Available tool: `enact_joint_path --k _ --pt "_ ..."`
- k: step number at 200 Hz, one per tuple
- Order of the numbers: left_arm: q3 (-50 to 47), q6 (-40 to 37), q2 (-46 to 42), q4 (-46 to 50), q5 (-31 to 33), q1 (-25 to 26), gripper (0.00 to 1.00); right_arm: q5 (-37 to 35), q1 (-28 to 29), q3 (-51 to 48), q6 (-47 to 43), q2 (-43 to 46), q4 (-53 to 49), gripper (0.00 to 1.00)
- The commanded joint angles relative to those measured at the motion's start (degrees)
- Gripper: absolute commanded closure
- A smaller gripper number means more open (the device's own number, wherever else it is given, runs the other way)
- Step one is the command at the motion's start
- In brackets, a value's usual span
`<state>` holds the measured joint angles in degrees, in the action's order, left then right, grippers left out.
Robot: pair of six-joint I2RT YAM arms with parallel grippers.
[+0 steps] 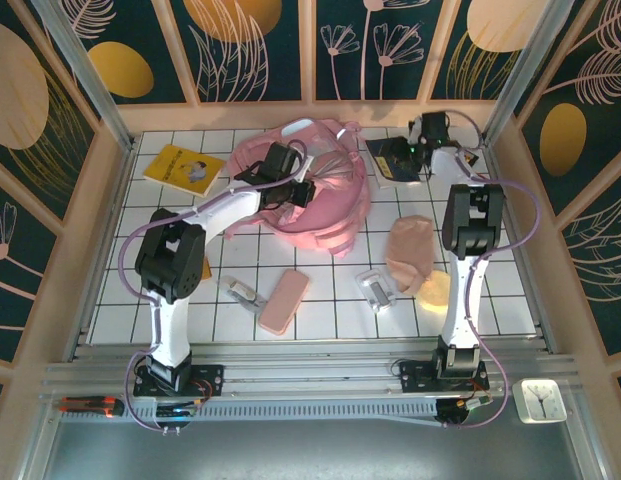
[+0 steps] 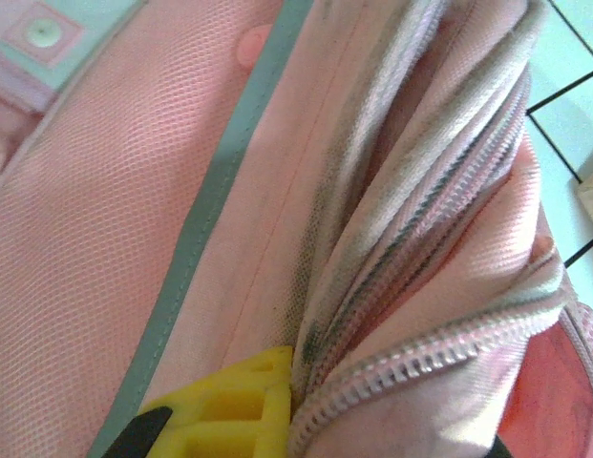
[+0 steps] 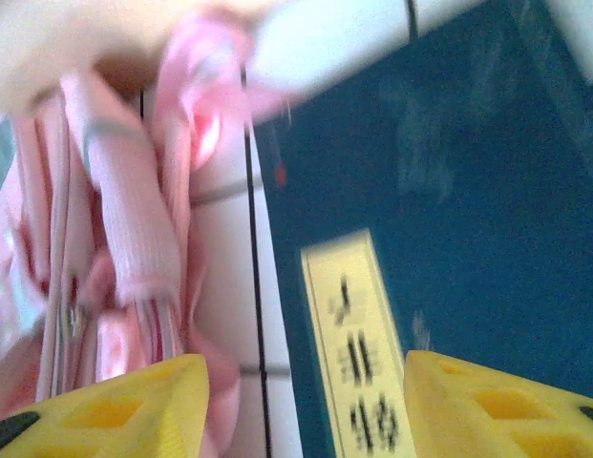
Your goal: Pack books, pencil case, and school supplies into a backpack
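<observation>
The pink backpack (image 1: 325, 205) lies at the back middle of the table. My left gripper (image 1: 293, 187) is shut on the fabric beside the backpack's zip (image 2: 439, 358), with one yellow finger (image 2: 229, 410) pressed against the fold. My right gripper (image 3: 306, 382) hangs open over the navy book (image 3: 468, 191) and its pale label (image 3: 358, 343), with nothing between the fingers. In the top view my right gripper (image 1: 422, 148) is at the back right, above the navy book (image 1: 390, 160). The yellow book (image 1: 183, 168) lies back left. The pencil case (image 1: 283, 300) lies in front. Silver clips (image 1: 242, 293) (image 1: 377, 290) flank it.
A small orange-brown pad (image 1: 204, 268) peeks out beside the left arm. A beige soft pouch (image 1: 410, 255) and a pale yellow thing (image 1: 436, 290) lie near the right arm's base. Wooden walls (image 1: 100, 200) ring the tiled table. A white clock (image 1: 538, 398) sits off the table.
</observation>
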<state>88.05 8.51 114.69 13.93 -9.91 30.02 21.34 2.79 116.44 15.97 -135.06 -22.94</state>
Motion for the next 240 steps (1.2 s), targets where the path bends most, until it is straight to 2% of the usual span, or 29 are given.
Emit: enact_joint_path --k 1,24,71,108,207,227,240 --pt "-3.1 -1.2 -3.7 -0.3 4.5 -1.7 0.93 -18.5 4.9 10.3 -9.4 -5.5 -15.5 0.42" --pt "-5.8 -1.5 -6.2 -0.1 5.8 -2.5 0.93 -24.7 7.8 16.4 -11.4 -9.3 -19.1 0.39" --pt "-8.6 -1.7 -8.8 -0.6 4.6 -3.6 0.93 -29.6 10.8 20.2 -14.3 -14.2 -21.9 0.36" --pt "-8.7 -1.2 -8.8 -1.3 2.4 -3.7 0.93 -36.1 11.8 20.3 -14.7 -15.2 -21.6 0.37" --pt "-10.8 -0.4 -9.7 -2.9 1.1 -3.6 0.93 -39.0 11.3 20.7 -14.8 -16.5 -24.7 0.41" --pt "-10.5 -0.5 -9.4 -2.9 1.0 -3.6 0.93 -38.3 10.4 20.0 -14.5 -17.7 -27.0 0.46" --pt "-10.3 -0.4 -9.2 -2.9 0.9 -3.6 0.93 -37.7 10.0 18.2 -14.5 -17.6 -26.9 0.59"
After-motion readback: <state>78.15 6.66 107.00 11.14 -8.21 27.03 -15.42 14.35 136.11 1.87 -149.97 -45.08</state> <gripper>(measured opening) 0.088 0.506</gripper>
